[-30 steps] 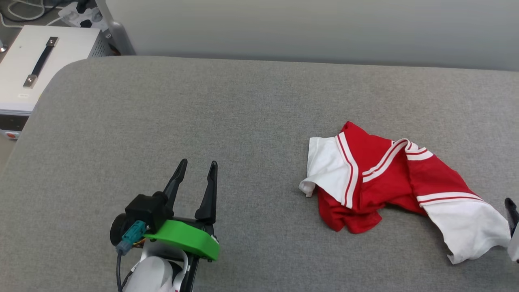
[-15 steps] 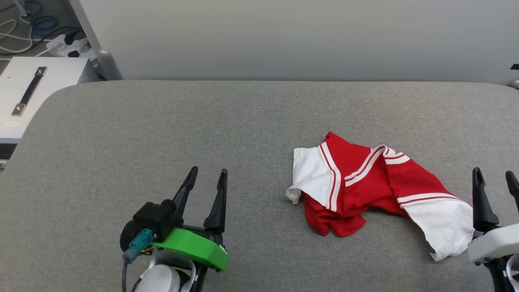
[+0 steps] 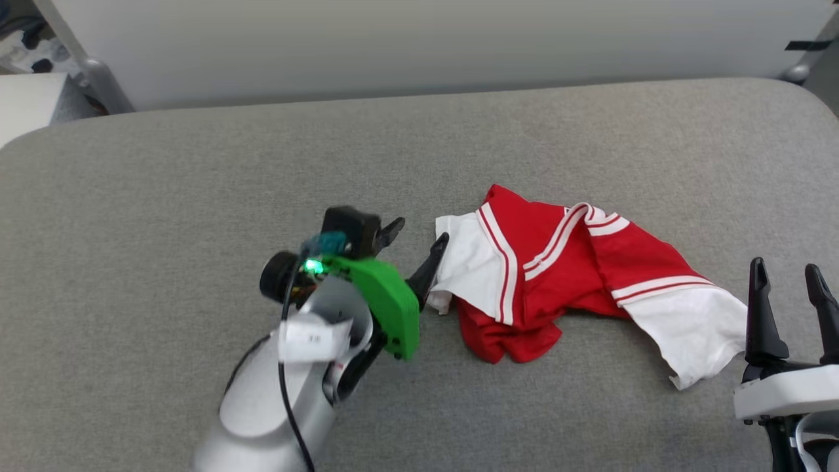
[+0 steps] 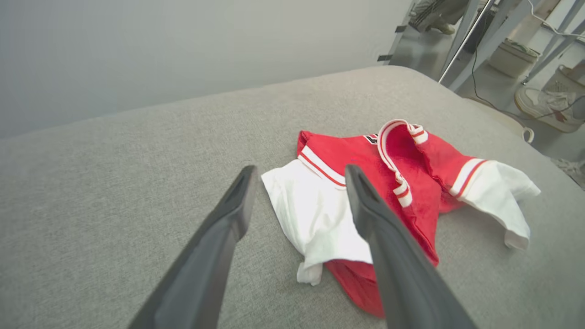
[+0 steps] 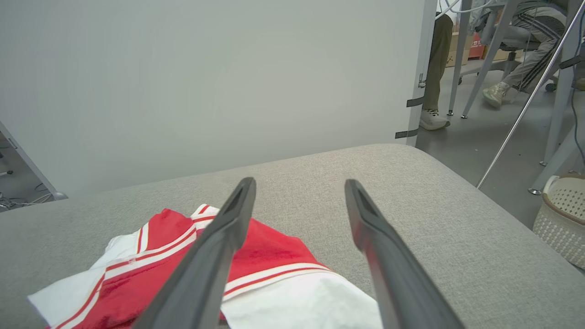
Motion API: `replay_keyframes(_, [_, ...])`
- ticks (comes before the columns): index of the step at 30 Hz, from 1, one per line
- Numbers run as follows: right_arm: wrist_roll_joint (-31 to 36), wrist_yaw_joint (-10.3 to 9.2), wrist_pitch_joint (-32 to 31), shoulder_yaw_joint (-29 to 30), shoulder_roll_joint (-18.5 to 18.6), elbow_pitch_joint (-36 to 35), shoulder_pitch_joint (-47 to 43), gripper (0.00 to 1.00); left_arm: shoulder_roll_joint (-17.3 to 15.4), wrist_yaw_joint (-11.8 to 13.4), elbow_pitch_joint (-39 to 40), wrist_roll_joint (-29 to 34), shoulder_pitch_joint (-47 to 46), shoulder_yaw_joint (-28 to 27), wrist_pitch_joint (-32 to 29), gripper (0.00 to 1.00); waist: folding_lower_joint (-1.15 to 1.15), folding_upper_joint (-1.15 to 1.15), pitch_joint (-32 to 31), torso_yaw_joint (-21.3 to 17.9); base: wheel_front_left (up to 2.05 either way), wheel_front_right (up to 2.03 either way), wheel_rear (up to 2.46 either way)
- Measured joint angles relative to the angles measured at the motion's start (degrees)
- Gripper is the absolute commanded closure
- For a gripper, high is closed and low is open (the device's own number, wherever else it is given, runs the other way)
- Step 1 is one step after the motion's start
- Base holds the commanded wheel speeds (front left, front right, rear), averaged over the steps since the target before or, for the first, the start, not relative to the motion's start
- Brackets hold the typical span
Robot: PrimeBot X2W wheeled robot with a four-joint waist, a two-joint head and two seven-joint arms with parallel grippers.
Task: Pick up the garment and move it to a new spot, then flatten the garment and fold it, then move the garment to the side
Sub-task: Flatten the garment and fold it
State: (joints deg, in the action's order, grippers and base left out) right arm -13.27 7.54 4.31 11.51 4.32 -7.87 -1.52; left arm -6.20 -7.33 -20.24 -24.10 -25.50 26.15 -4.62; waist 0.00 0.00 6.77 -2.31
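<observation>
Lying crumpled on the grey padded table (image 3: 196,196), right of centre in the head view, is the red jersey T-shirt (image 3: 557,282). Red body is bunched in the middle, w/ one white sleeve (image 3: 468,265) edged in red-white striped trim at its left end and the far sleeve (image 3: 688,328) trailing toward the lower right. The print is hidden, apart from a small dark patch by the collar in the left wrist view.

The left gripper (image 3: 422,231) is angled toward the shirt's left end, jaws parted, nothing btwn them. One fingertip is right at the white sleeve's edge; can't tell if it touches. In the left wrist view the two fingers frame that sleeve, w/ the striped collar (image 4: 393,151) standing up beyond.

The right gripper (image 3: 785,265) sits at lower right, just beside the far sleeve, jaws spread and empty. In the right wrist view the shirt lies low left, partly behind one finger. Past the table's rounded corner a white woven basket (image 5: 562,219) stands on the floor, and a person's shoe (image 5: 432,119) shows by metal frame legs.
</observation>
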Motion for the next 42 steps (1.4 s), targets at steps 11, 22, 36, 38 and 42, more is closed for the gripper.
replay_keyframes(11, [0.0,0.0,2.2,-3.0,-0.5,2.1,3.8,0.0,-6.7,0.0,-11.0,-18.0,-18.5,10.4,-34.1,0.0,0.0,0.0,5.4,-6.5,0.0,0.0,0.0])
replay_keyframes(22, [0.0,0.0,4.4,-3.9,-0.8,4.1,4.4,0.0,-9.5,0.0,-16.4,-21.0,-20.9,13.4,-36.9,0.0,0.0,0.0,9.3,-10.7,0.0,0.0,0.0])
replay_keyframes(36, [0.7,0.0,4.8,-3.9,-1.2,5.6,5.4,0.0,-11.3,-0.2,-18.4,-22.3,-22.0,17.1,-32.3,1.0,0.0,0.0,8.9,-9.2,0.0,0.0,0.0])
replay_keyframes(38, [1.0,0.0,4.7,-3.9,-1.2,5.7,5.4,0.0,-12.2,-0.2,-18.5,-22.8,-21.8,17.0,-30.8,1.0,0.0,0.0,8.1,-8.6,0.0,0.0,0.0])
replay_keyframes(42, [1.1,0.0,4.0,-3.8,-1.2,5.7,5.1,0.0,-14.2,-0.2,-17.7,-23.3,-21.8,16.2,-26.9,1.0,0.0,0.0,6.2,-7.0,0.0,0.0,0.0])
